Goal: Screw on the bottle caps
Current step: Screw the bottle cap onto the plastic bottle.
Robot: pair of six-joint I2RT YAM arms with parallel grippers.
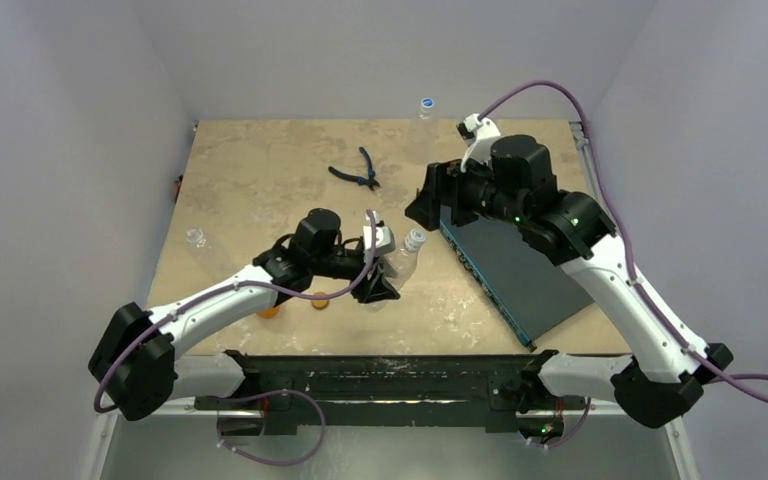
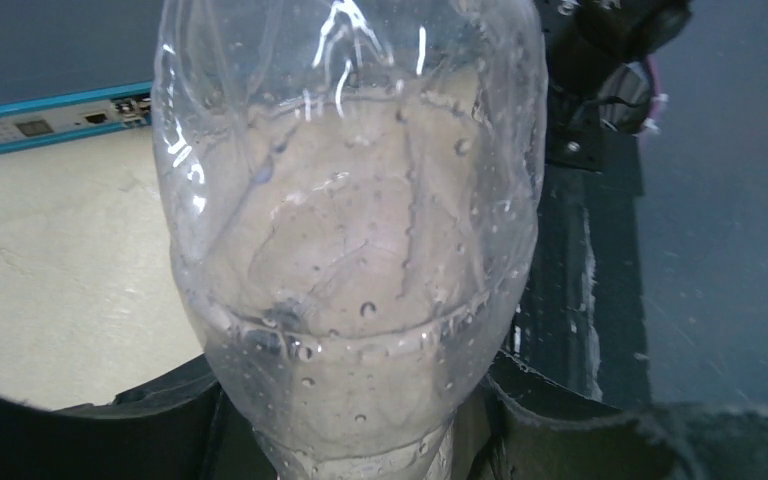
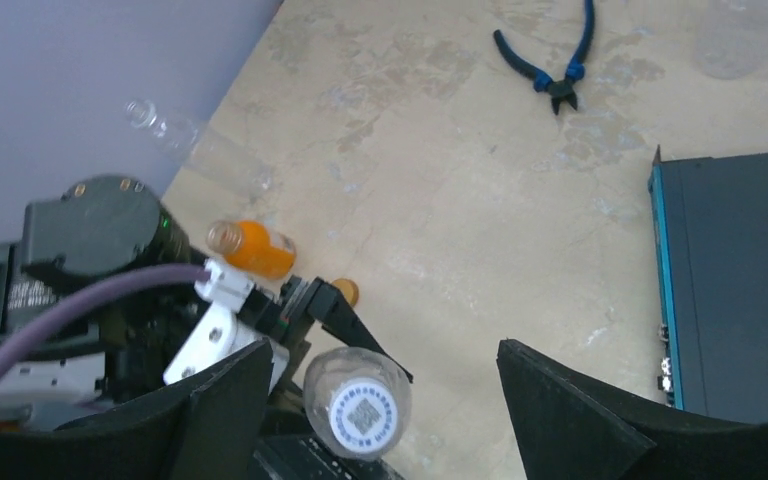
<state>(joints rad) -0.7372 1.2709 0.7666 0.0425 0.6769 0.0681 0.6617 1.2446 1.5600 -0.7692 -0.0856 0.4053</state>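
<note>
My left gripper is shut on the lower body of a clear bottle, which tilts up toward the right arm. That bottle fills the left wrist view. A white cap with blue print sits on its neck. My right gripper is open just above that cap, which lies nearer its left finger, and touches nothing. A small orange bottle stands uncapped on the table with a flat orange cap next to it. Another clear bottle stands uncapped at the left edge.
Blue-handled pliers lie at mid-table toward the back. A dark box with a blue edge lies on the right, under the right arm. A clear bottle with a blue cap stands at the back edge.
</note>
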